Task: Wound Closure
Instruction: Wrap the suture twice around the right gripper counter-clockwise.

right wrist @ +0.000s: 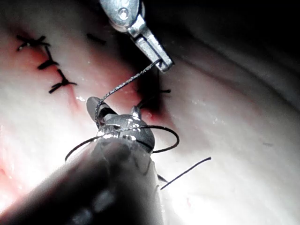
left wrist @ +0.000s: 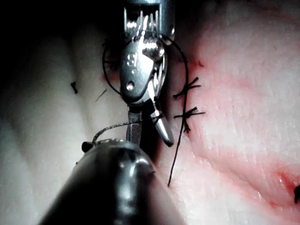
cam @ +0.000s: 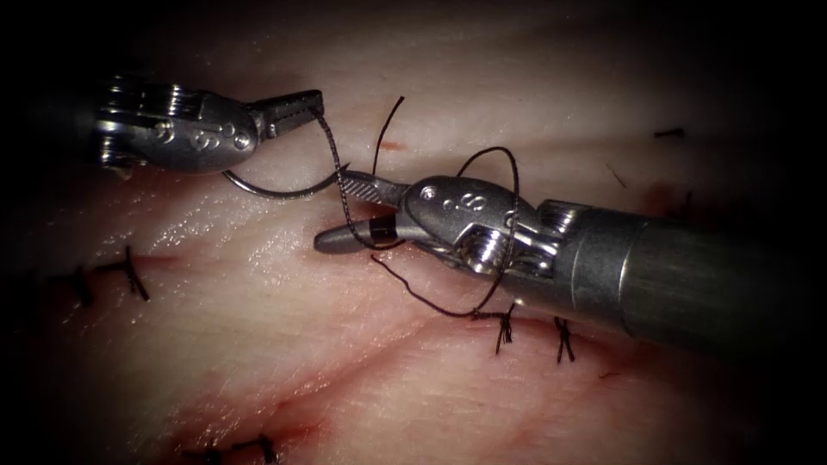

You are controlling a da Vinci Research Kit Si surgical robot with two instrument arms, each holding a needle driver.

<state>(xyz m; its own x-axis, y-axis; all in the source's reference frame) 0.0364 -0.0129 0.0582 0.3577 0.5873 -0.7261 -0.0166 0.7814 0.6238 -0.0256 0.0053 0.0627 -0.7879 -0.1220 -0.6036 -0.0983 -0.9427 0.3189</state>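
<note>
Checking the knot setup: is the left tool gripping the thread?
Touching. In the endoscope view the left tool has its jaws shut on the thread, which runs in a loose curve to the right tool.

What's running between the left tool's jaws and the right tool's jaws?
A slack stretch of thread runs from the left tool, shut on it, to the right tool's open jaws; endoscope and right wrist views show it.

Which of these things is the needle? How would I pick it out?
Find the left pincer, shut on the thread over the tissue. Just below it lies the needle, held by neither pincer and apparently not in the tissue; the right pincer stands open around the thread, gripping nothing. Unlike the dark, twisted thread, the needle is a smooth, shiny steel arc.
</note>
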